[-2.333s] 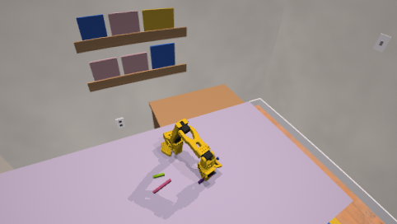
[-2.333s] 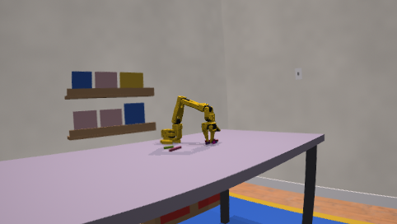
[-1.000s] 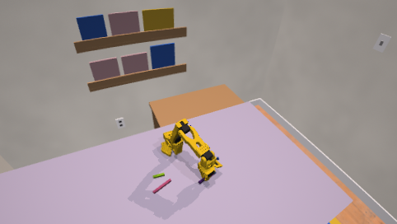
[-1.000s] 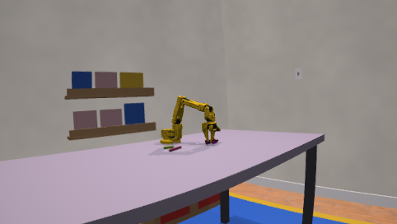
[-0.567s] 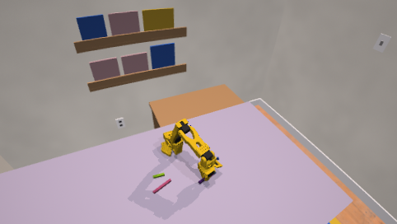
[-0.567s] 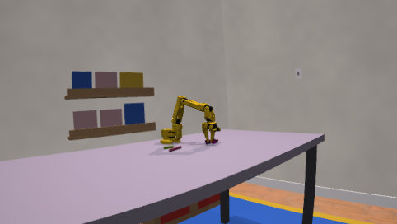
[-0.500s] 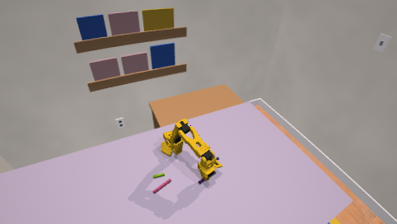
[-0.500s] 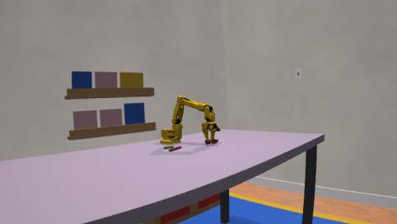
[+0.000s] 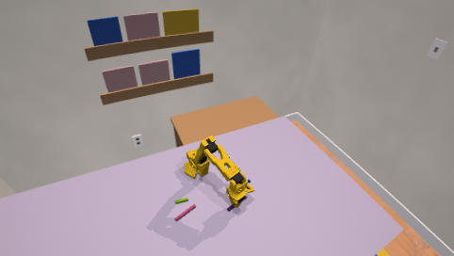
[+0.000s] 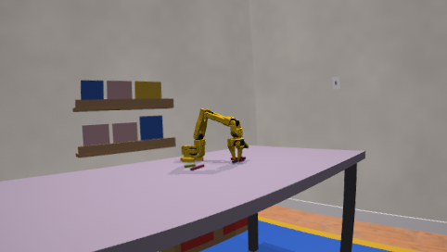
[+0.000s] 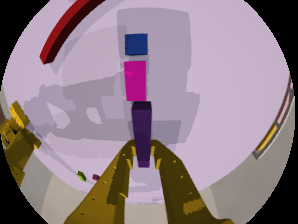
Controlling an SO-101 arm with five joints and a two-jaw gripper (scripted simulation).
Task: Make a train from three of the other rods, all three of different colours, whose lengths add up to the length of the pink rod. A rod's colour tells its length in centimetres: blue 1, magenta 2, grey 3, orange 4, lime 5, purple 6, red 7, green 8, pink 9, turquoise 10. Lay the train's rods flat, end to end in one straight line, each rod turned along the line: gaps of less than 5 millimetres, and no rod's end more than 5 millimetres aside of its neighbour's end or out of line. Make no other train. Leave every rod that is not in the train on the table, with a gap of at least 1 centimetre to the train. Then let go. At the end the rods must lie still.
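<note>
wrist view: the yellow pincer (image 9: 236,204) (image 10: 237,159) (image 11: 143,152) is closing narrowly around the purple rod (image 9: 230,207) (image 11: 143,131); square-edged magenta (image 11: 135,81) and blue (image 9: 249,181) (image 11: 136,44) rods are lining up beyond. lime (image 9: 181,200) (image 10: 189,166) (image 11: 81,176) and pink (image 9: 185,213) (image 10: 197,167) (image 11: 96,177) rods are lying apart on the smooth lilac table (image 9: 301,188) (image 10: 116,199) (image 11: 240,75).

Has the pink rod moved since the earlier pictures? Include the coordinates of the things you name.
No; in the top view, the pink rod (image 9: 185,213) (image 10: 197,167) (image 11: 96,177) lies where it did, measured against the wall outlet (image 9: 137,140).
</note>
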